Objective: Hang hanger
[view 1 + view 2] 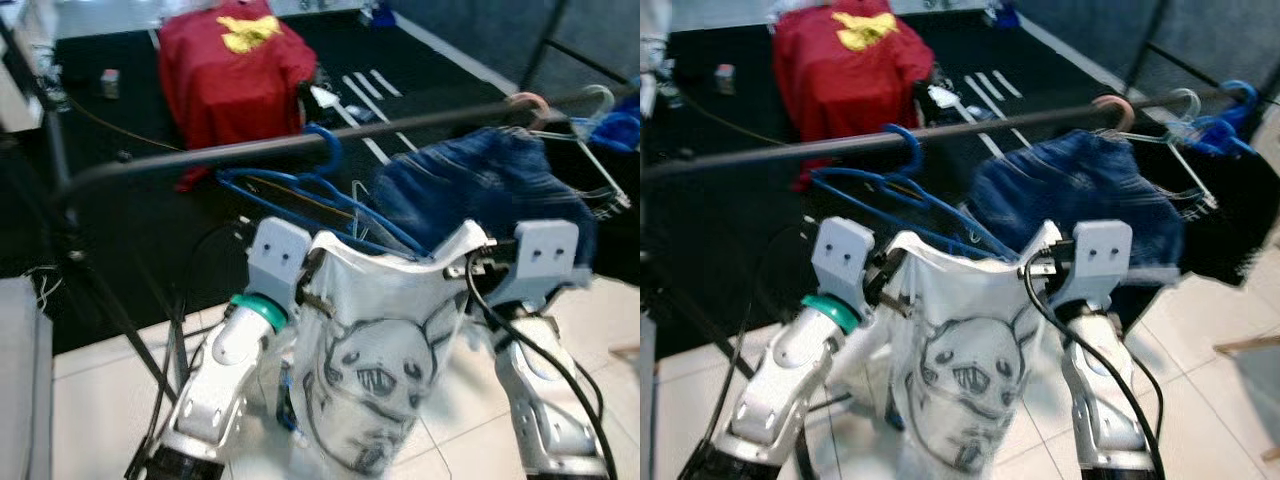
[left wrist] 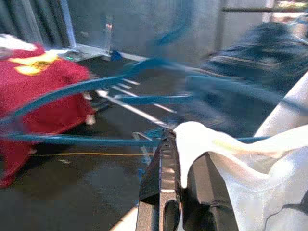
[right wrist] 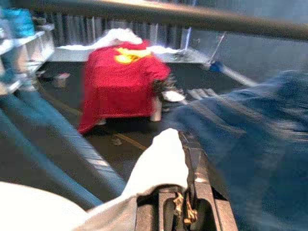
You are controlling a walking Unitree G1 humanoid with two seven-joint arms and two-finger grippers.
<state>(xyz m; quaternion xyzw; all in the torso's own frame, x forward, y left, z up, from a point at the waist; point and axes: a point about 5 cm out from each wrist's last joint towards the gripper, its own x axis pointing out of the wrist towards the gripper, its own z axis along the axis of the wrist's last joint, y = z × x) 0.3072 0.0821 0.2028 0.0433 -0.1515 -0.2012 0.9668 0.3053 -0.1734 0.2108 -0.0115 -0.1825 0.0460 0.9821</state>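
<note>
I hold a white shirt (image 1: 375, 370) with a drawn cartoon face near a blue hanger (image 1: 300, 190). The hanger's hook (image 1: 327, 150) rests on the dark rail (image 1: 200, 160) that crosses in front of me. My left gripper (image 1: 305, 275) is shut on the shirt's left shoulder, and white cloth lies between its fingers (image 2: 163, 183) in the left wrist view. My right gripper (image 1: 478, 262) is shut on the right shoulder, where cloth (image 3: 159, 168) bunches by its fingers (image 3: 192, 159).
A denim garment (image 1: 480, 190) hangs on the rail just right of the shirt, with blue hangers (image 1: 615, 130) further right. A red shirt (image 1: 235, 80) covers something on the black mat (image 1: 120, 230) behind. The rack's legs (image 1: 100, 290) stand at my left.
</note>
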